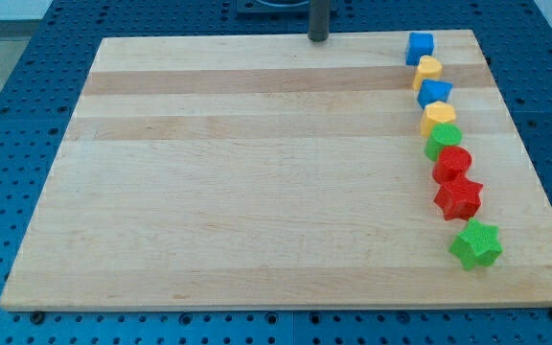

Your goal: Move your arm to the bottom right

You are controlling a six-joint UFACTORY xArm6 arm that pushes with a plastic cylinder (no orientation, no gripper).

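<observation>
While the rod stands at the view's top edge, all eight blocks sit along the board's right side, as itemised below from the view's left to its right.

Board: a pale wooden board (pixel 257 192) lies flat on a blue perforated table (pixel 27 57); its left and middle carry no blocks.

My tip: the dark rod's lower end, my tip (pixel 318 39), rests at the board's top edge, a little right of centre. It ends in a plain rod with no jaws, so it holds nothing. It touches no block and stands well apart from the column, left of the blue cube.

Blue cube: the blue cube (pixel 420 46) heads the column at the top right corner.

Yellow block: a rounded yellow block (pixel 428 69) sits just below it, touching or nearly so.

Second blue block: an angular blue block (pixel 434 93) follows, close under the yellow one.

Second yellow block: another yellow block (pixel 439 117) lies beneath that.

Green block: a rounded green block (pixel 443 141) presses against the yellow above.

Red block: a rounded red block (pixel 452 164) sits below the green.

Red star: a red star (pixel 459 197) touches the red block above.

Green star: a green star (pixel 475 243) ends the column, lowest and furthest right, just apart from the red star.

Bottom right corner: the board's bottom right corner (pixel 544 292) lies well apart from my tip, beyond the green star.
</observation>
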